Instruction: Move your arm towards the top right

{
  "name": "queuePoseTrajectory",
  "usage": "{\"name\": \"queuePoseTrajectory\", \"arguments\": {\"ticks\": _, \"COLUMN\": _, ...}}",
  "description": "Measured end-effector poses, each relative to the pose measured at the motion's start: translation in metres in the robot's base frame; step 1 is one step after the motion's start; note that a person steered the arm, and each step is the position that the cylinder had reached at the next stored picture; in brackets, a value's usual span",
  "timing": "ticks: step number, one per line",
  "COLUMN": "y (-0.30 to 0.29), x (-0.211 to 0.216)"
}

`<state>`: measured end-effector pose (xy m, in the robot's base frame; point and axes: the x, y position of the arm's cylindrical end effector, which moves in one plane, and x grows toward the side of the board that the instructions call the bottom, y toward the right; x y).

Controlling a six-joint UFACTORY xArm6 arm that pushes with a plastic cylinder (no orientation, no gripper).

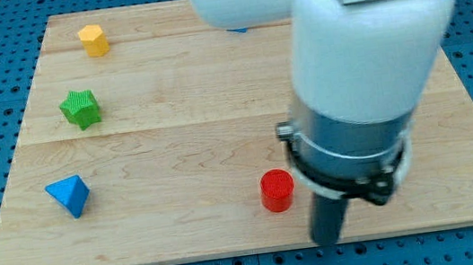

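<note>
Camera view shows you my tip (pixel 328 241) at the table's (pixel 169 95) bottom edge, just right of the red cylinder (pixel 276 190). No jaws exist to report. Yellow (pixel 93 40), green (pixel 81 108) and blue (pixel 69 196) blocks line the left edge.

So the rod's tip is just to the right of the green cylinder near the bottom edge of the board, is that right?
Not quite: the cylinder is red, not green. The camera view shows my tip just to its right, near the board's bottom edge. The green block is a star at the view's left.
</note>
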<state>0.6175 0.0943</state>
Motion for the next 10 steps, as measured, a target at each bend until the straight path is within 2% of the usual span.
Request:
{"name": "queuePoseTrajectory", "arguments": {"ticks": 1, "y": 0.085, "x": 0.0}}
{"name": "queuePoseTrajectory", "arguments": {"ticks": 2, "y": 0.133, "x": -0.026}}
{"name": "queuePoseTrajectory", "arguments": {"ticks": 3, "y": 0.148, "x": -0.049}}
{"name": "queuePoseTrajectory", "arguments": {"ticks": 4, "y": 0.13, "x": -0.049}}
{"name": "queuePoseTrajectory", "arguments": {"ticks": 9, "y": 0.139, "x": -0.05}}
{"name": "queuePoseTrajectory", "arguments": {"ticks": 10, "y": 0.207, "x": -0.112}}
